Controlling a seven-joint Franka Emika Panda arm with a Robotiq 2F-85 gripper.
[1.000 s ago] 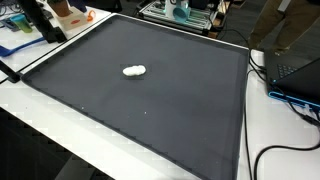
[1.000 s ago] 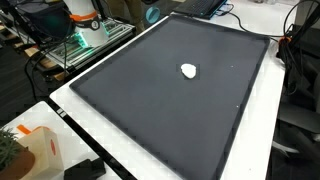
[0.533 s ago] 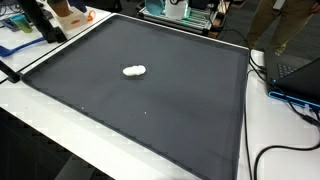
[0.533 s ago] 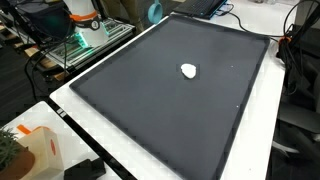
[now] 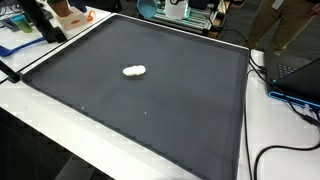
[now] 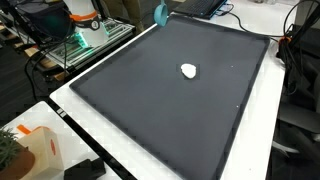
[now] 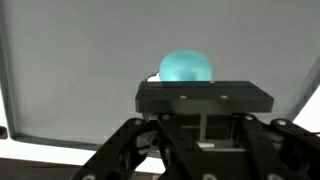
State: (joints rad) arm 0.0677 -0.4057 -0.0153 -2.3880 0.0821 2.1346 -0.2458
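Note:
A round teal object [image 7: 186, 67] shows just beyond the black block of my gripper [image 7: 203, 105] in the wrist view. The jaws are about half open and seem to hold it, though the fingertips are hidden behind the block. In both exterior views the teal object [image 5: 148, 8] [image 6: 161, 14] hangs over the far edge of the dark mat [image 5: 180, 110] [image 6: 150, 110], and the arm is cut off by the frame. A small white lump [image 5: 134, 70] [image 6: 188, 70] lies alone near the mat's middle, well apart from the gripper.
The mat lies on a white table [image 5: 40, 125]. A laptop [image 5: 296, 68] and black cables [image 5: 268, 150] sit beside the mat. A rack with lit equipment [image 6: 85, 42] stands off the table. An orange-and-white carton [image 6: 35, 148] stands at a near corner.
The teal object has been lifted higher and carried over the mat's far edge, leftward in one exterior view and rightward in the other. The white lump has not moved.

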